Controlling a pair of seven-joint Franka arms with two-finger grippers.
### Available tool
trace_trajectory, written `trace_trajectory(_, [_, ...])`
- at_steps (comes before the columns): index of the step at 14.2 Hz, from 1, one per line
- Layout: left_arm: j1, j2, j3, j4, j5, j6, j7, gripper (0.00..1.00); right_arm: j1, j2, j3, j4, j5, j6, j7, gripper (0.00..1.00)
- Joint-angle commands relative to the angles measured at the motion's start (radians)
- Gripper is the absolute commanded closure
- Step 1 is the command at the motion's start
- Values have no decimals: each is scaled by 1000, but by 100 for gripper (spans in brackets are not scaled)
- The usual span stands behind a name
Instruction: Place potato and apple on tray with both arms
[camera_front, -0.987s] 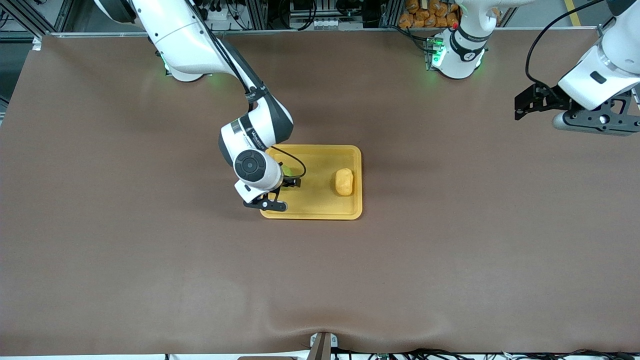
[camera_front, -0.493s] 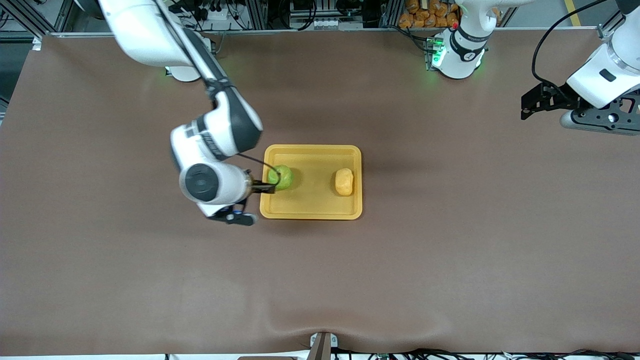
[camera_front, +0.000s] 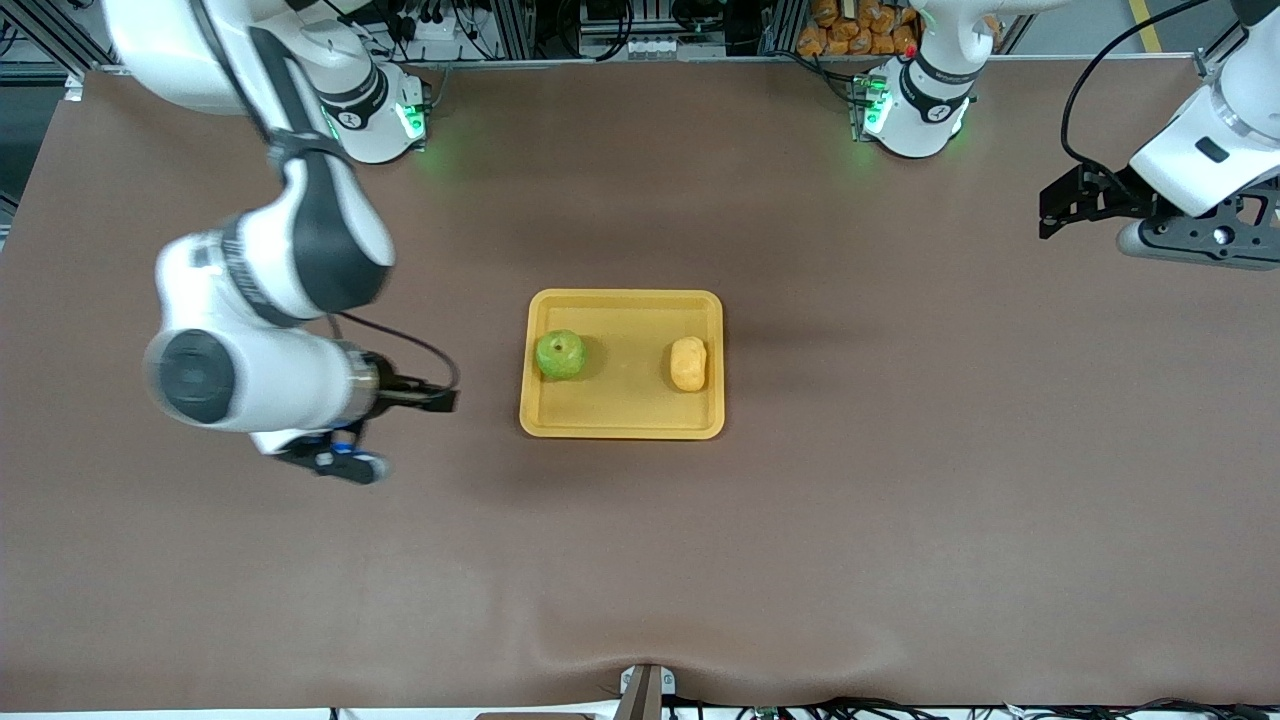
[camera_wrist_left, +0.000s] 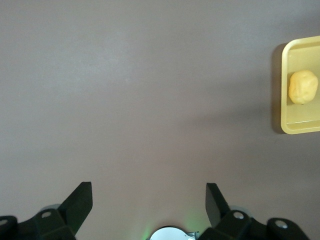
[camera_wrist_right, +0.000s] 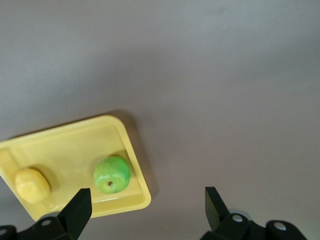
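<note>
The yellow-orange tray (camera_front: 620, 415) lies mid-table. The green apple (camera_front: 560, 354) sits on it at the right arm's end, and the potato (camera_front: 688, 363) sits on it at the left arm's end. My right gripper (camera_front: 438, 400) is open and empty, raised over bare table beside the tray. Its wrist view shows its open gripper (camera_wrist_right: 147, 194), the apple (camera_wrist_right: 112, 174), the potato (camera_wrist_right: 32, 185) and the tray (camera_wrist_right: 75, 145). My left gripper (camera_front: 1052, 208) is open and empty, high over the table's left-arm end. Its wrist view shows its open gripper (camera_wrist_left: 148, 189), the potato (camera_wrist_left: 303, 86) and the tray's edge (camera_wrist_left: 285, 122).
The brown table mat (camera_front: 900, 500) spreads wide around the tray. The arm bases (camera_front: 915, 110) stand along the table's edge farthest from the front camera, with clutter above them in the view.
My right gripper let go of the apple on the tray and pulled back off the tray toward its own end of the table. The left arm barely shifted.
</note>
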Motion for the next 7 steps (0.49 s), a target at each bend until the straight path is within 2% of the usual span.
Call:
trace_trajectory(1, [-3,19,-10,34,25,-23,-21,0,-68,-69,17,-1,-4,-28,-50,0])
trace_trajectory(3, [-1,19,-10,31,22,-24,-26,0,-101,-124,20,-4,-13,-35,-73,0])
trace_trajectory(5, [-3,18,-14,31,22,-27,-71,0,-120,-176,23,-5,-97,-56,-102,0])
trace_trajectory(7, [-3,14,-15,31,22,-35,-95,0,-153,-226,32,-14,-113,-88,-116,0])
